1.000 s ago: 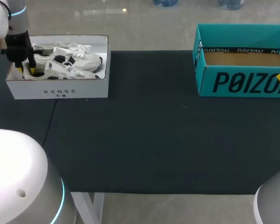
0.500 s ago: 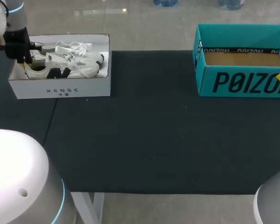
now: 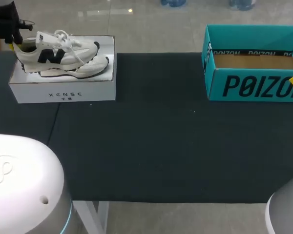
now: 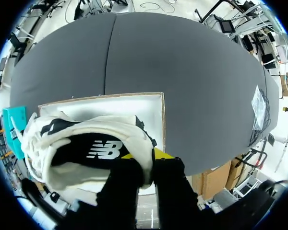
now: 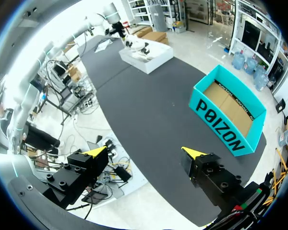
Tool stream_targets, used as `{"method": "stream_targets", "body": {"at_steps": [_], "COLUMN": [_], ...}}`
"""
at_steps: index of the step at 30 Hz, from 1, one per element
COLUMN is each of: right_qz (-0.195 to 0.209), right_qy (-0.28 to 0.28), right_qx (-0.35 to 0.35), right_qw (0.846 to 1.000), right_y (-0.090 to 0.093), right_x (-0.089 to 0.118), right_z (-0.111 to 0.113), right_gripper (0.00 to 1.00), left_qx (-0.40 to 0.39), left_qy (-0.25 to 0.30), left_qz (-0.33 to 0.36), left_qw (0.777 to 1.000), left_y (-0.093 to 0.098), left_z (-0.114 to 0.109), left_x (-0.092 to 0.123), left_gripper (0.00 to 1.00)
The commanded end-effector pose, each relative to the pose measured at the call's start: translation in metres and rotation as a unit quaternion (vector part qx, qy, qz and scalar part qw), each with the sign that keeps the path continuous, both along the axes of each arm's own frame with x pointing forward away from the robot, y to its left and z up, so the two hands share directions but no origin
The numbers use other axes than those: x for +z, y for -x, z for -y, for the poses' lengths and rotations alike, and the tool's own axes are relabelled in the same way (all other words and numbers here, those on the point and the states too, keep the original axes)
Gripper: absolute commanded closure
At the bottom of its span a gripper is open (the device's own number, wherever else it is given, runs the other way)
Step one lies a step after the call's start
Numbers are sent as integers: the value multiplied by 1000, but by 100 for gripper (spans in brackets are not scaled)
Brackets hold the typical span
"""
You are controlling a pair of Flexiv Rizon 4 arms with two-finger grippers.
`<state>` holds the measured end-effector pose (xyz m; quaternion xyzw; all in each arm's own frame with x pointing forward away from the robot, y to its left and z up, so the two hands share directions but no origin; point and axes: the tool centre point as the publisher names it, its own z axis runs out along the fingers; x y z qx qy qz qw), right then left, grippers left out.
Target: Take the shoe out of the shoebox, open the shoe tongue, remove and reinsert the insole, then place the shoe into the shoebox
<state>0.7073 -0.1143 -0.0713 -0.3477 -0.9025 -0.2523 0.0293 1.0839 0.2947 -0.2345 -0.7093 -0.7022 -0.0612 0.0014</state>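
The shoebox [image 3: 63, 90] stands at the far left of the table [image 3: 161, 146]; the shoe [image 3: 61, 53] hangs over it, toe to the right, heel clamped in the left gripper [image 4: 146, 163]; a second box [image 3: 254, 73] stands far right, well apart; the right gripper [image 5: 146, 151] sits at the table's right side.

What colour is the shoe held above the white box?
The shoe is white with a dark logo on its side, clearest in the head view.

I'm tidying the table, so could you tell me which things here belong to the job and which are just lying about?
In the job: shoe; white shoebox; left gripper, shut on the shoe's heel.
Seemingly lying about: teal box, empty; clear plastic wrapper.
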Motion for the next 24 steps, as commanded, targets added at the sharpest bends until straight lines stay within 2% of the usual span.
{"method": "stream_targets", "body": {"at_steps": [1, 6, 9, 14, 24], "right_qz": [-3, -3, -3, -3, -3], "right_qy": [1, 1, 1, 1, 1], "right_qx": [1, 1, 1, 1, 1], "right_qw": [1000, 1000, 1000, 1000, 1000], "right_y": [-3, -3, -3, -3, -3], "right_x": [1, 1, 1, 1, 1], "right_z": [-1, -1, -1, -1, -1], "right_gripper": [0, 0, 0, 0, 0], "left_qx": [-2, -1, 0, -7, -7], "left_qy": [-19, -27, -23, -25, -25], "left_qz": [4, 47, 63, 71, 71], "left_qw": [1000, 999, 998, 997, 997], "left_y": [8, 10, 10, 16, 16], "left_z": [3, -5, -7, -4, -4], "left_x": [76, 123, 138, 147, 147], "left_gripper": [100, 100, 100, 100, 100]}}
